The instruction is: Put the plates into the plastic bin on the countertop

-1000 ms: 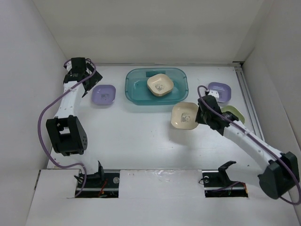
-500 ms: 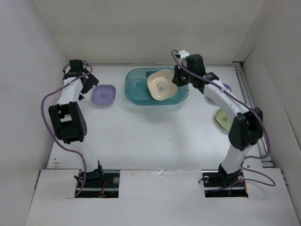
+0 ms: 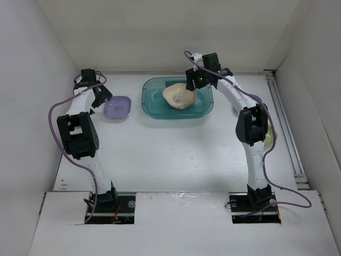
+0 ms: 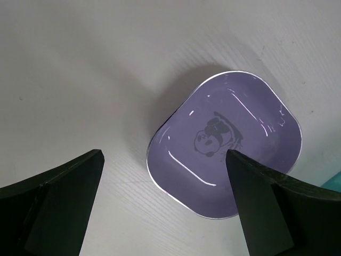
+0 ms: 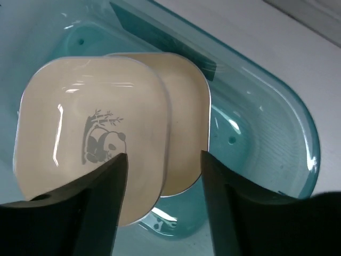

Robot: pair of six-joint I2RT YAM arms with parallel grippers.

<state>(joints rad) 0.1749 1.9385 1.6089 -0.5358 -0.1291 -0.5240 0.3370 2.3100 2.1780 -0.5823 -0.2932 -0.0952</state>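
Note:
Two cream plates lie in the teal plastic bin, the upper one offset over the lower one and tilted. My right gripper hovers just over them, open, its jaws apart above the plates' near edges and the bin floor. A lavender plate with a panda print sits on the countertop left of the bin. My left gripper hangs open beside it; in the left wrist view the plate lies ahead of the wide jaws.
A pale green plate peeks out behind the right arm's elbow at the right. White walls bound the countertop at the back and both sides. A rail runs along the right edge.
The right arm swung the cream plate from mid-table to the bin, lowered it onto the plate there, and its jaws parted off it. The left gripper came down and shifted a little sideways.

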